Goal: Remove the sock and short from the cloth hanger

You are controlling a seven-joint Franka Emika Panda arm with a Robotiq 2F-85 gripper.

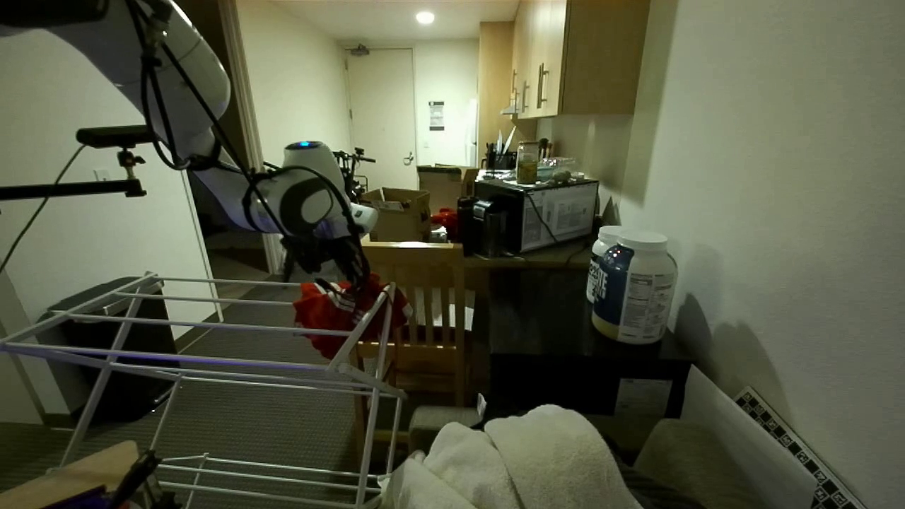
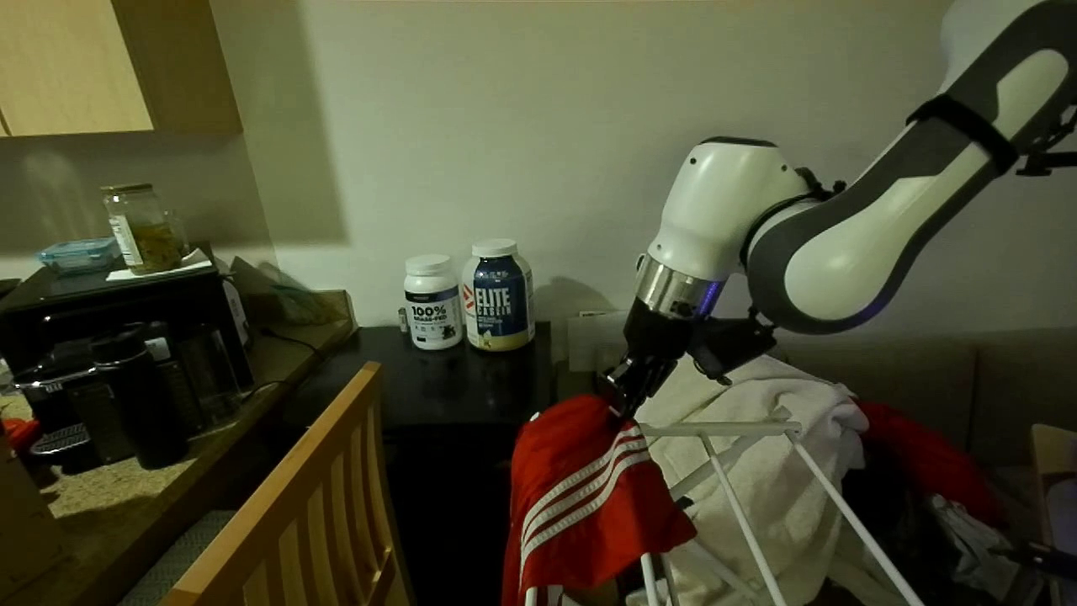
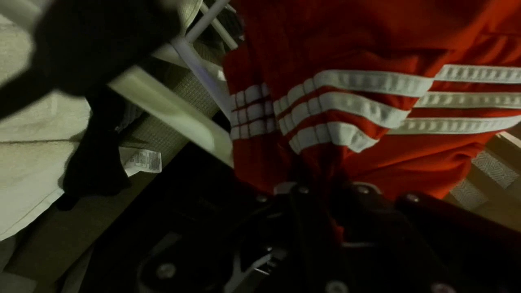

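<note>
White cloth [image 3: 32,167]: nine o'clock from the hand [image 3: 331,191] in the wrist view; probably soft and bulky.
Dark cloth [image 3: 95,171]: nine o'clock too, nearer, against the white cloth; perhaps the sock, but I cannot tell. It should be light and limp, best pinched at its middle.
Rack [image 3: 175,114]: ten o'clock; stiff tubes, likely light enough to shift if cloth drags on them.
Hand: clenched on a gathered fold of the red shorts [image 3: 378,106], cloth bunched between its fingers [image 3: 304,203].
Red shorts: one o'clock, draped over the rack's end in both exterior views, so not yet off. They should handle light, floppy and tough; a thick fold high up beside the white stripes [image 3: 366,83] suits the grip, lifted well clear so no hem snags.
Count in an exterior view: one chair [image 2: 286,488], two tubs [image 2: 498,295] on the dark surface [image 2: 471,391], one pair of red shorts, one hand, one rack, one white cloth, one other red cloth [image 2: 925,471] at about three o'clock.
</note>
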